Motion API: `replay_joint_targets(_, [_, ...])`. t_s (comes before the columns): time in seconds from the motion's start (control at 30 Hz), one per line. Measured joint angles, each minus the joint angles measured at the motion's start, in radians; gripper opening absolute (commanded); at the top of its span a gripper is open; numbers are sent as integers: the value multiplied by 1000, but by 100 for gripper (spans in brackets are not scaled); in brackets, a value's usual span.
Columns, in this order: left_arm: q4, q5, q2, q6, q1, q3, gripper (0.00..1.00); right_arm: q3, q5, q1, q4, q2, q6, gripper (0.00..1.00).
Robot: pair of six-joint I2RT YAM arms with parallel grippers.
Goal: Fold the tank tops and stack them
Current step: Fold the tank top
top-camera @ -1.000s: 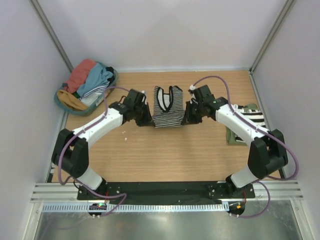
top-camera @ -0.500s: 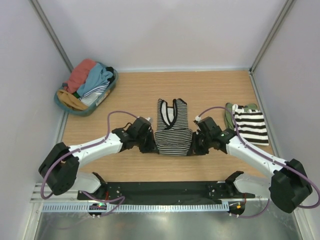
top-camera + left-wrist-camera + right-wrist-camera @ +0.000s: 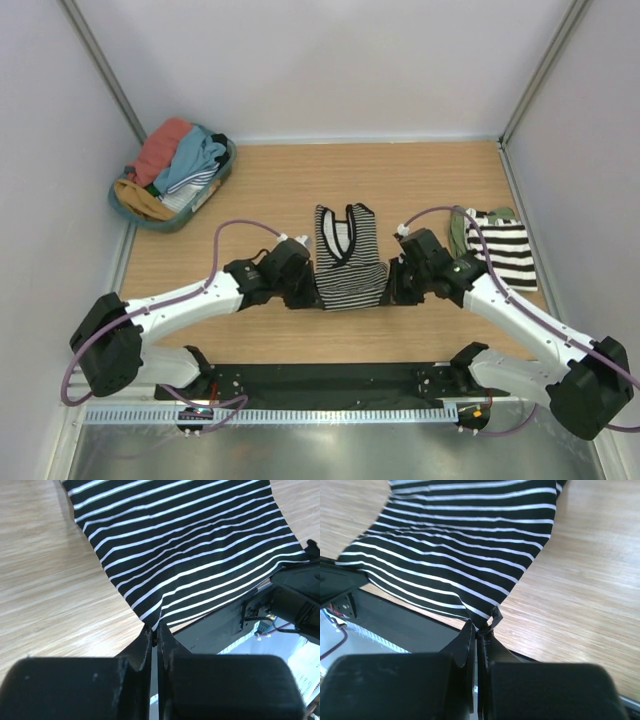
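Pinching the striped tank top (image 3: 349, 262), left gripper (image 3: 155, 631) and right gripper (image 3: 480, 630) clamped closed

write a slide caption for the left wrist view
Left tool shut on a corner of the black-and-white striped cloth tank top, stretched over the pale wooden tabletop.

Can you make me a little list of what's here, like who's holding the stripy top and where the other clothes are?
held: striped top, pulled between both grippers, far end on the table
left gripper: shut on its near left corner
right gripper: shut on its near right corner
folded: stack at the right, striped on top, olive under it
waiting: clothes heaped in the basket, far left
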Motion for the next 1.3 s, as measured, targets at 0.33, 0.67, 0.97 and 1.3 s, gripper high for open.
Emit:
replay_joint_targets(0.33, [-148, -63, 14, 69, 18, 204, 5, 281, 102, 0, -95, 105, -84, 1])
replay_joint_targets(0.67, [-177, 7, 187, 150, 196, 357, 6, 434, 140, -44, -87, 340, -146, 1])
replay_joint_targets(0.97, [-176, 71, 348, 185, 304, 486, 4, 552, 108, -122, -51, 498, -164, 2])
replay_joint_targets(1.3, [-171, 79, 412, 187, 314, 568, 4, 631, 53, -174, -41, 574, -190, 2])
